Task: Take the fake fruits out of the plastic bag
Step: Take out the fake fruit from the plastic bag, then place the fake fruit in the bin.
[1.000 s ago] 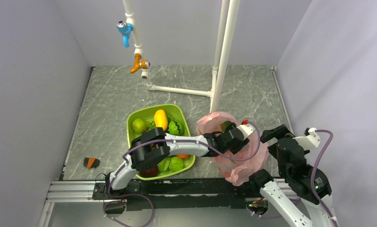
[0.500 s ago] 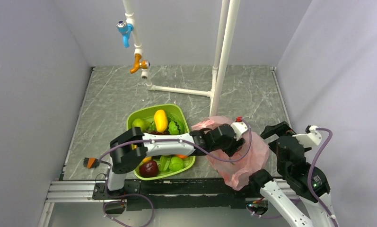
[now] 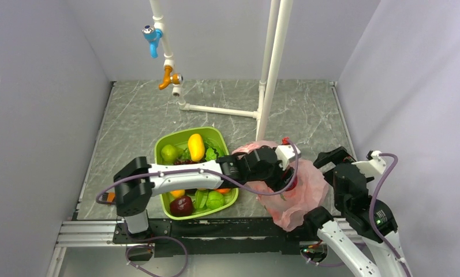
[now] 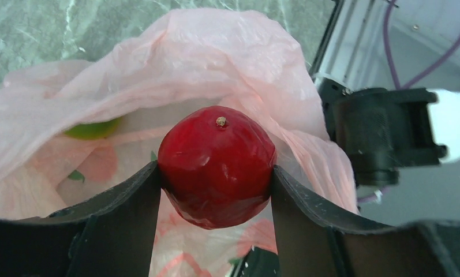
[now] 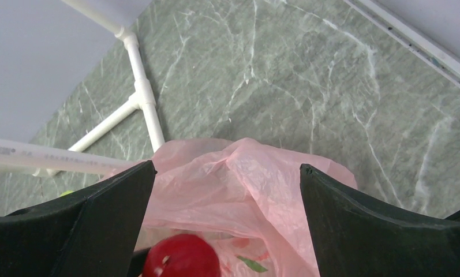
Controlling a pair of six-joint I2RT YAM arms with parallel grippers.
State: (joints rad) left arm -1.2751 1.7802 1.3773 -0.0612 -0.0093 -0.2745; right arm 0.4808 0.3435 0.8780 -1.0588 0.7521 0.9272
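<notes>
— Where do we have the red apple?
— Our left gripper (image 4: 214, 190) is clamped on the red apple (image 4: 216, 153), one finger against each side, the jaws partly apart to the fruit's width. We hold it over the open plastic bag (image 3: 309, 187).
— Do we see any other fruit in there?
— A green fruit (image 4: 92, 128) shows inside the bag, at ten o'clock from the apple in the left wrist view.
— And our right gripper?
— Our right gripper (image 5: 226, 167) is spread wide with nothing in it. In the top view it sits at three o'clock of the bag and faces it.
— Where does the bag lie?
— On the table (image 3: 129, 115), just beside the green tray (image 3: 157, 151), at its three o'clock.
</notes>
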